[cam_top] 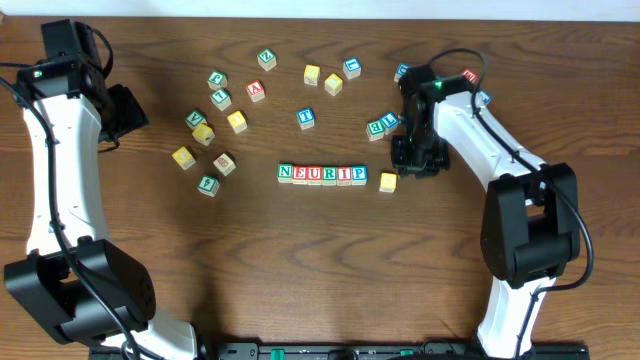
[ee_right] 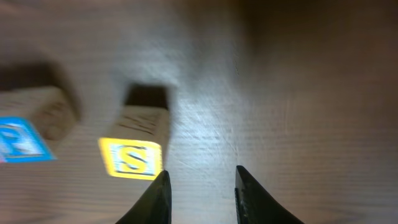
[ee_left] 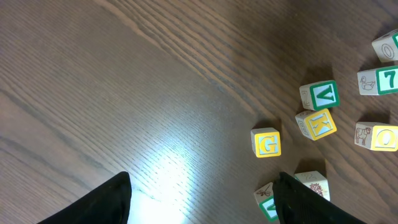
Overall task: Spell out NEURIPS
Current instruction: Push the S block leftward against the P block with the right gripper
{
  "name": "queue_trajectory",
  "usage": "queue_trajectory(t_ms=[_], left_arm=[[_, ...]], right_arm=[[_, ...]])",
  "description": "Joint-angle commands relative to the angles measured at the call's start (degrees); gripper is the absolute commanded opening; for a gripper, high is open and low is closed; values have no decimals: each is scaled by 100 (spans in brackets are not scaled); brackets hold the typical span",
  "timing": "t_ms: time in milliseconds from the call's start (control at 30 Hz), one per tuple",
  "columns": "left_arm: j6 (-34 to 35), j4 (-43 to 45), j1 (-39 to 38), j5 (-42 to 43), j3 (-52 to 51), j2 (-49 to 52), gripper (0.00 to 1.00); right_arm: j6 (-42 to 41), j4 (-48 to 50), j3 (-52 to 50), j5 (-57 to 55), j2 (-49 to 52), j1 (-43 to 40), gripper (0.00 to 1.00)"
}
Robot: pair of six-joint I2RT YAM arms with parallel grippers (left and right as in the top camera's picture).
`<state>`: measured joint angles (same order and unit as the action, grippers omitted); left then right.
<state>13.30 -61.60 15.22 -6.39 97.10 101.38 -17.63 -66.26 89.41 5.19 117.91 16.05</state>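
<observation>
Blocks [cam_top: 322,174] read NEURIP mid-tabletop; yellow S block [cam_top: 388,182] just beside P, not yet joined. R fingers [ee_right: 155,199] narrow, L fingers [ee_left: 112,202] wide, both empty.

Near side of the row [cam_top: 322,174]: bare table [cam_top: 320,260], you can come in there freely. Right end is tight: S cube [cam_top: 388,181] just beside it, right gripper [cam_top: 412,160] just beyond that. Far side: one blue cube [cam_top: 306,117] stands off the row's middle. The left cluster [cam_top: 210,130] is loose, narrow gaps only in places.
</observation>
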Motion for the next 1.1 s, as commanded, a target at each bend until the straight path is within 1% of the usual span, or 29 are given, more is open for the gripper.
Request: queue_trajectory(t_ms=[0, 233, 267, 567, 633, 700, 900, 1067], left_arm=[[-9, -31, 13, -72, 63, 22, 72], [-9, -31, 13, -72, 63, 22, 71], [-9, -31, 13, -72, 63, 22, 72], [-9, -31, 13, -72, 63, 22, 72], [-9, -31, 13, -72, 63, 22, 72], [-9, -31, 13, -72, 63, 22, 72], [-9, -31, 13, -72, 63, 22, 72], [-9, -31, 13, -72, 63, 22, 72]], right_arm=[[-278, 37, -352, -2, -59, -13, 27], [-273, 409, -831, 293, -59, 144, 25], [-273, 483, -861, 293, -59, 184, 26], [-240, 1058, -872, 199, -59, 417, 30], [-118, 1158, -872, 181, -59, 463, 30], [15, 1180, -872, 151, -59, 505, 30], [7, 1056, -870, -13, -59, 511, 26], [-146, 1058, -870, -101, -59, 376, 27]])
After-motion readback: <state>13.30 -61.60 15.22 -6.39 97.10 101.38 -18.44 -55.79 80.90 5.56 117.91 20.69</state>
